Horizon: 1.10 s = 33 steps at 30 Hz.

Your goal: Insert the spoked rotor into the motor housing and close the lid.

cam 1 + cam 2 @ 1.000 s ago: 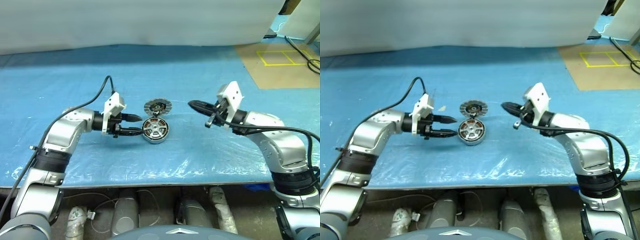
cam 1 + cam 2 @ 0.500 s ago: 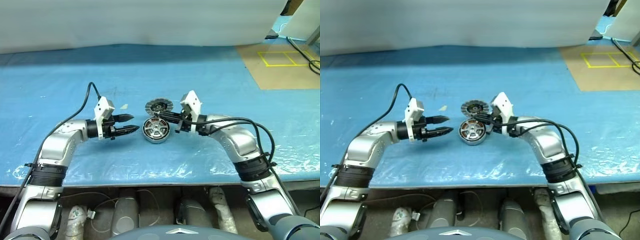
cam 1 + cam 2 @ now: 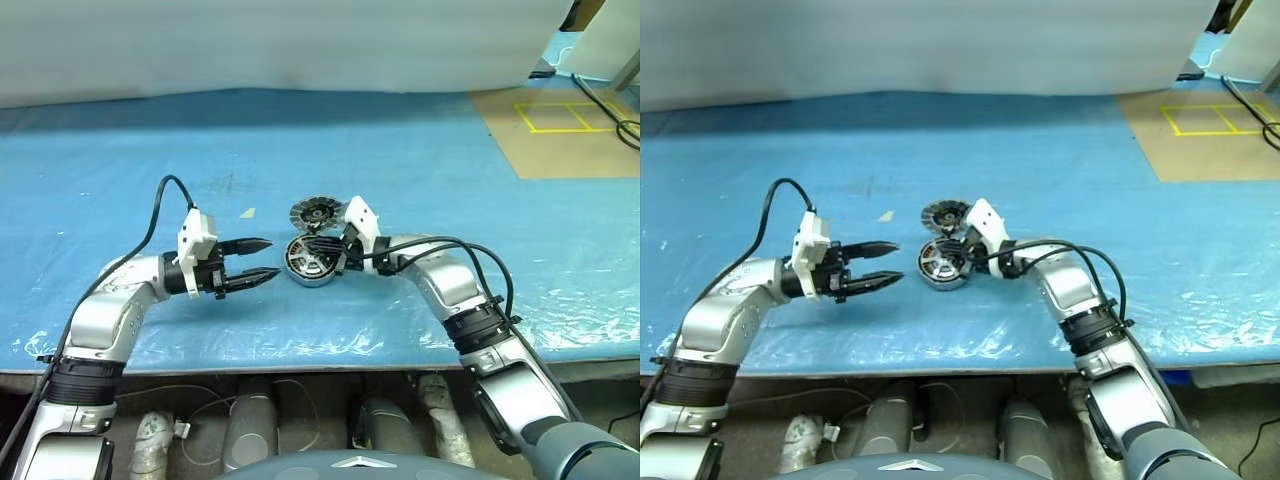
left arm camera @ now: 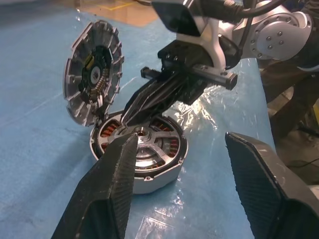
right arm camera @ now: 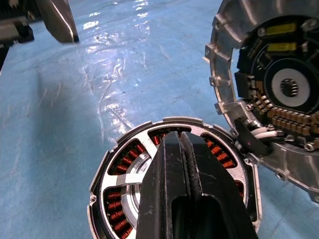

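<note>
Blue plastic sheeting covers the desk [image 3: 450, 170], and the motor housing [image 3: 309, 260] sits on it about midway along, nearer the front edge than the back. From the head views you mostly get layout: the lid [image 3: 317, 211] is just behind the housing on the far side, and looks propped up on edge rather than lying flat. The left pincer [image 3: 262, 258] hangs just beside the housing on the robot's left, fingers apart and nothing between them, not touching the housing.

The right pincer [image 3: 316, 243] is over the housing with its fingers pressed together, tips down at the middle of it. I can't tell whether the tips actually touch.

The wrist cams fill in what the head views can't. Left wrist view shows the spoked rotor [image 4: 149, 141] already seated in the housing, copper windings peeking between the spokes, and the lid leaning tilted with its lower edge against the housing rim, ribbed face and dark centre toward the camera. Right wrist view gets close on the lid's inner face: a circuit board with yellow labels and rows of small contacts, plus a black cable stub near where lid and housing meet.
</note>
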Motion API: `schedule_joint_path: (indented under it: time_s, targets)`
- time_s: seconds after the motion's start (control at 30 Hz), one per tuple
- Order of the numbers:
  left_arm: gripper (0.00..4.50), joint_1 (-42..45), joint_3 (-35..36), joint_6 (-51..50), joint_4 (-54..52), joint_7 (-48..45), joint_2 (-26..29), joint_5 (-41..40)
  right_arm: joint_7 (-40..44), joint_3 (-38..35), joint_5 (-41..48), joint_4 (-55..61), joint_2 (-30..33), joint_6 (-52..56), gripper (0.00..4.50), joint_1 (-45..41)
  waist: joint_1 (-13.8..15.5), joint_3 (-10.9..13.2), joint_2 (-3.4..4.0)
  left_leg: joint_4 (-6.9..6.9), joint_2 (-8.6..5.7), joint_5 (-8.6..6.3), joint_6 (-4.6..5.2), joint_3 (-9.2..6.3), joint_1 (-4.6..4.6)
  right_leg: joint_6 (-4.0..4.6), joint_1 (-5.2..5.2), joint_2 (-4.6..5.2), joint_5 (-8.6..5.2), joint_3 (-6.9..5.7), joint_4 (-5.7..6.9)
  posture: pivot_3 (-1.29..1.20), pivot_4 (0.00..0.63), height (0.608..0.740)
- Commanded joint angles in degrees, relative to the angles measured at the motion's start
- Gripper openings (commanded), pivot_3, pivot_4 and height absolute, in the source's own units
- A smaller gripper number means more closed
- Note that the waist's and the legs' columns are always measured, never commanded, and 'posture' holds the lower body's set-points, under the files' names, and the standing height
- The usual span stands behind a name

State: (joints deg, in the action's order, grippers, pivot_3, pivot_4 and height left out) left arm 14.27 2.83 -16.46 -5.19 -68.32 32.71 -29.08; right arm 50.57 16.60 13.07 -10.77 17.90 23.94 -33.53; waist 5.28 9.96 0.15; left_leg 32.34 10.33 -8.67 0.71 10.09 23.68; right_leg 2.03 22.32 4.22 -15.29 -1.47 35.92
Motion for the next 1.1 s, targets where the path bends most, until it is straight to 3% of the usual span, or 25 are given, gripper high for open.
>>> schedule_joint_path:
  time_s: [0.03,0.33,0.53,0.83,1.1]
  targets:
    - [2.96,-1.5,1.0,5.0,-1.3,-1.8,0.6,0.1,1.1,-0.7,0.0,0.8,-0.3,-1.2,0.0,-1.6,0.0,0.0,0.0,0.0,0.0,0.0,0.0,0.0,0.0,0.0,0.0,0.0,0.0,0.0,0.0,0.0,0.15,0.74]
    - [2.96,-4.8,0.8,9.6,0.5,-2.4,2.1,2.0,0.7,-0.7,-0.8,-0.8,-1.7,-1.1,0.0,-0.9,0.0,0.0,0.0,-0.01,0.02,0.0,0.0,0.01,-0.03,0.0,0.0,-0.01,0.0,0.0,0.01,0.0,0.15,0.74]
    - [2.96,-6.0,0.1,11.3,0.0,-0.9,1.6,3.4,0.3,1.2,-5.5,-7.9,-1.5,-5.9,0.0,0.1,0.0,0.0,-0.01,-0.01,0.02,0.0,-0.01,0.01,-0.08,0.0,-0.04,-0.01,0.0,0.01,0.01,0.0,0.15,0.74]
    - [2.96,-5.6,-1.1,12.0,-0.2,0.1,1.3,4.1,0.5,2.3,-8.3,-12.2,-1.3,-9.7,0.0,0.3,-0.1,0.0,0.0,-0.09,0.04,-0.15,0.18,0.04,-1.07,0.0,-1.0,0.0,-0.01,0.08,-0.06,0.0,0.15,0.74]
    - [2.96,-4.9,-1.6,12.4,1.2,-0.4,0.8,3.8,2.0,-5.9,2.3,-5.4,-4.2,-2.0,0.0,-0.5,0.0,0.0,0.0,-0.18,0.03,-0.15,0.18,0.08,-0.98,0.01,-0.87,-0.01,-0.01,0.12,-0.14,0.0,0.15,0.74]
